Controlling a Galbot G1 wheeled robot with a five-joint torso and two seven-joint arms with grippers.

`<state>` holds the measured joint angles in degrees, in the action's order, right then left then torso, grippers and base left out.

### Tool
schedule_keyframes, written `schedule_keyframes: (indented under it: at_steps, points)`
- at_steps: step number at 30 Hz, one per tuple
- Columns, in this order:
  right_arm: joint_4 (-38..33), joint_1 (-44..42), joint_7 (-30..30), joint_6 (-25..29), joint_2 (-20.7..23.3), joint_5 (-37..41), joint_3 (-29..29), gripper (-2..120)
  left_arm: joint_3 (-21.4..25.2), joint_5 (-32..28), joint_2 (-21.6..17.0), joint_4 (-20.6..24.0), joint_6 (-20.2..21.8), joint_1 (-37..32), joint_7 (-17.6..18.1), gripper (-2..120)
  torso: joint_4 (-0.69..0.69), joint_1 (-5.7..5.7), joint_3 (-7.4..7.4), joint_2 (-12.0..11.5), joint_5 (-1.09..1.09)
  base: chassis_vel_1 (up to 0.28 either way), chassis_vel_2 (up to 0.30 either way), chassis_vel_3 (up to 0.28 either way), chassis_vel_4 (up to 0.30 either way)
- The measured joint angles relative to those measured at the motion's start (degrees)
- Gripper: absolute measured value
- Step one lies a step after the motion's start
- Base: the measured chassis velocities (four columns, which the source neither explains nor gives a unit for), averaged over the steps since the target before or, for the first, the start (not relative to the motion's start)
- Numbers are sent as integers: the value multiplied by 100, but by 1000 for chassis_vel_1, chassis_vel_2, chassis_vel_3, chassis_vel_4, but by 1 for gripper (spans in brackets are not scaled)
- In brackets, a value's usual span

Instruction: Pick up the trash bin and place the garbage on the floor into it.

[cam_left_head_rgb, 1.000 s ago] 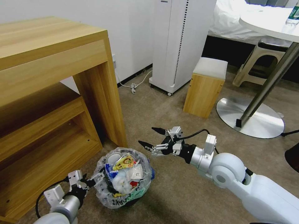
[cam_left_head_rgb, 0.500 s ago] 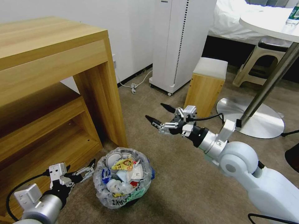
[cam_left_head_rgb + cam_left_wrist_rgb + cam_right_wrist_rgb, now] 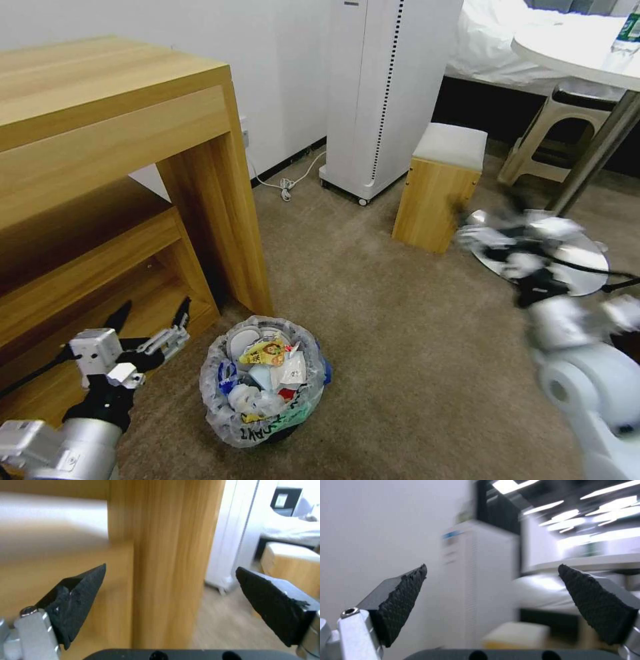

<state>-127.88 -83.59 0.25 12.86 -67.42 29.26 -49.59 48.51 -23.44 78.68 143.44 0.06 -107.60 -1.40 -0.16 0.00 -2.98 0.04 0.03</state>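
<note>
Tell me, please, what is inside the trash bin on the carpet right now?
The trash bin is heaped to the rim with garbage: a yellow wrapper on top, white crumpled pieces, red scraps and something blue at the edge. Whatever lies deeper is covered by this top layer and the crinkly bag lining.

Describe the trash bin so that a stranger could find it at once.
Look at the big wooden desk on the left. On the carpet beside its leg stands the trash bin, small and round. Its crinkly clear plastic bag full of colourful wrappers sets it apart.
</note>
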Motion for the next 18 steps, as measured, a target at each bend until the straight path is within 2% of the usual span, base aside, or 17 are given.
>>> schedule_keyframes:
  at_steps: [1, 3, 4, 5, 7, 8, 9, 11, 12, 18]
  points:
    - [10, -182, 92, 236, -257, -166, -160, 100, 50, 248, 63, 0, -255, 84, -32, 100, -1, 0, 0, 0, 0, 0, 0, 0, 0]
    - [14, -214, 106, 281, -304, -197, -185, 100, 56, 281, 77, 0, -297, 96, -34, 100, -3, 0, 0, 0, 0, 0, 0, 0, 0]
    - [39, -507, 227, 651, -632, -557, -342, 100, 60, 427, 208, -3, -486, 128, -30, 100, 1, 0, 0, 0, -2, 0, 0, 0, 0]
    - [60, -663, 247, 827, -771, -791, -395, 100, 44, 461, 295, -7, -561, 128, 8, 100, 1, 0, 0, 0, -3, 0, 0, 0, 0]
    - [65, -693, 247, 866, -798, -843, -404, 100, 33, 484, 322, -7, -590, 128, 20, 100, 1, 0, 0, 0, -2, 0, 0, 0, 0]
    - [141, -1012, 277, 1356, -1060, -1264, -444, 100, -49, 926, 552, -16, -929, 142, 169, 100, 3, 0, 0, 0, -3, 0, 0, 0, 0]
    - [186, -1167, 260, 1557, -1167, -1344, -474, 100, -65, 1259, 654, -89, -1171, 205, 201, 100, 3, 0, 0, 0, -1, 0, 0, 0, 0]
    - [218, -1233, 187, 1650, -1209, -1346, -507, 100, -76, 1359, 692, -129, -1265, 241, 227, 100, 2, 0, 0, 0, -2, 0, 0, 0, 0]
    - [338, -1332, -25, 1829, -1314, -1392, -645, 100, -139, 1501, 779, -205, -1419, 308, 348, 100, 1, 0, 0, 0, -5, 0, 0, 0, 0]
    - [662, -1531, -93, 2145, -1464, -1391, -832, 100, -210, 1884, 965, -379, -1765, 315, 539, 100, 2, 0, -1, 0, -3, 0, 0, 0, 0]
